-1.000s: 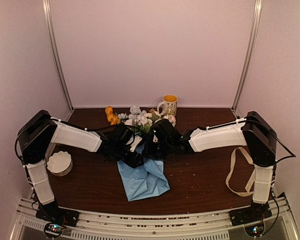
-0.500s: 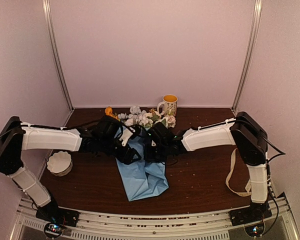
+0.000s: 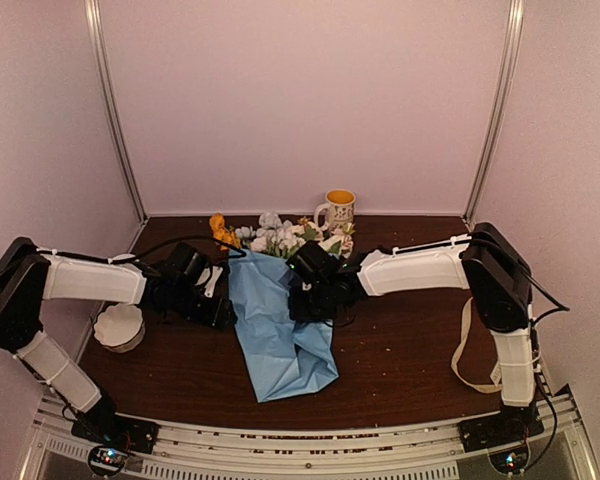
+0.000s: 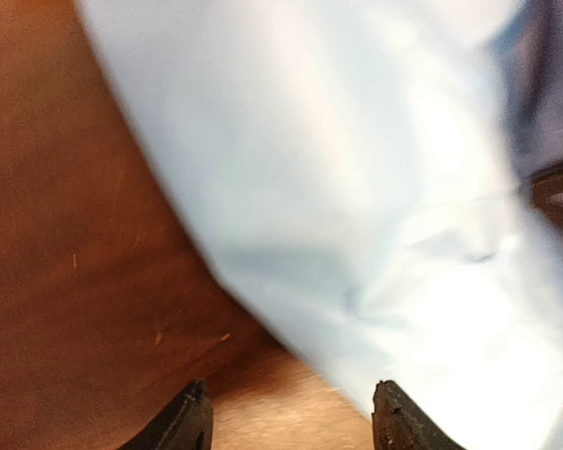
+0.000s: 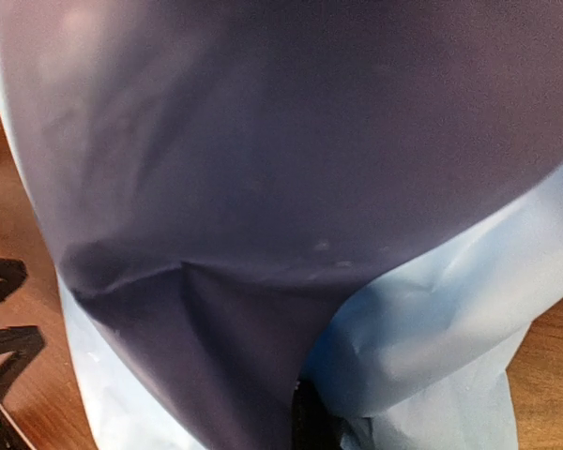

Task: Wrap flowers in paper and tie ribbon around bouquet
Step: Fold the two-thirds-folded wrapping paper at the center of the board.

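1. Dark wooden table (image 3: 410,350), pale walls.
2. Blue paper (image 3: 275,320) at frame centre, flowers (image 3: 280,238) at its upper edge; likely light, limp, tearable. Grasp an edge.
3. Right claw (image 3: 302,300) pinches paper; left claw (image 4: 291,422) parted, empty.

Pale pinkish walls (image 3: 300,100), metal corner rails (image 3: 115,110), dark wooden table (image 3: 400,370)

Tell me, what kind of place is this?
Probably a robot testing booth: plain pale walls box in a dark brown wooden table, with a white-and-black left arm and right arm bolted at its near edge.

Paper (image 3: 275,325) thin, creased, matt; table (image 3: 410,350) dark wood.
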`<move>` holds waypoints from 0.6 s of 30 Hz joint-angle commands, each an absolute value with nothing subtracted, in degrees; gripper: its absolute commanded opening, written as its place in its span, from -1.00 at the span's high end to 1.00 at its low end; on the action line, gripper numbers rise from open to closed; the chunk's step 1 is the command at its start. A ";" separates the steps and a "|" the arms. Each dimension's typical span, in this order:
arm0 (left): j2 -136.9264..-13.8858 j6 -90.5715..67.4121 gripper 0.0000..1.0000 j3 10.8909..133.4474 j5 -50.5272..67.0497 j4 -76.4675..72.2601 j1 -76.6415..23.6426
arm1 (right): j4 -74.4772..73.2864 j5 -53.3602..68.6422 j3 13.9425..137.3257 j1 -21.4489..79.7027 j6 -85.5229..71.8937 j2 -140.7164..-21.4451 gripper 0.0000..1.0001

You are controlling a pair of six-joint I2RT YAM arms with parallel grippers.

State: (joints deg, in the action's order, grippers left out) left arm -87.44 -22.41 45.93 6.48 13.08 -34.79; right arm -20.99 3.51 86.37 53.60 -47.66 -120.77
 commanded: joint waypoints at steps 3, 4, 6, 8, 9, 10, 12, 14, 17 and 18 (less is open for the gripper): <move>-92.10 -29.02 -0.24 42.59 9.02 4.67 -34.39 | -30.95 -6.15 91.16 55.68 -44.97 -122.77 1.00; -93.07 -29.20 -0.23 42.33 9.73 3.25 -34.37 | -32.33 -7.58 92.83 56.30 -44.66 -123.41 1.00; -94.86 -29.52 -0.23 42.90 9.01 3.28 -34.54 | -37.64 -11.62 97.26 57.20 -43.56 -125.10 1.00; -96.32 -29.13 -0.22 43.68 8.35 3.62 -34.88 | -44.21 -16.89 103.00 58.60 -42.47 -128.03 1.00; -96.74 -28.99 -0.21 43.76 8.28 3.25 -35.11 | -46.77 -19.44 105.57 59.58 -41.81 -129.08 1.00; -97.11 -28.88 -0.20 43.77 8.36 2.79 -35.40 | -49.02 -21.78 107.90 60.33 -41.05 -130.05 1.00; -97.71 -28.50 -0.14 44.00 8.32 2.07 -36.04 | -52.27 -26.51 111.54 61.89 -39.96 -131.30 1.00; -98.26 -28.32 -0.08 44.44 8.33 1.88 -36.52 | -54.82 -30.13 114.44 62.99 -39.30 -132.09 1.00; -98.35 -28.34 -0.03 44.47 8.97 0.72 -37.18 | -56.65 -33.88 117.72 64.65 -37.80 -132.72 1.00; -98.32 -28.25 -0.01 44.47 9.16 0.36 -37.43 | -56.86 -34.83 118.00 65.31 -37.12 -132.98 1.00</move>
State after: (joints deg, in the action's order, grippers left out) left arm -96.66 -27.97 44.49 7.73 0.51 -36.18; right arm -50.89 -25.10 114.43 63.44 -40.14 -132.16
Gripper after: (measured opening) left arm 0.516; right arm 0.001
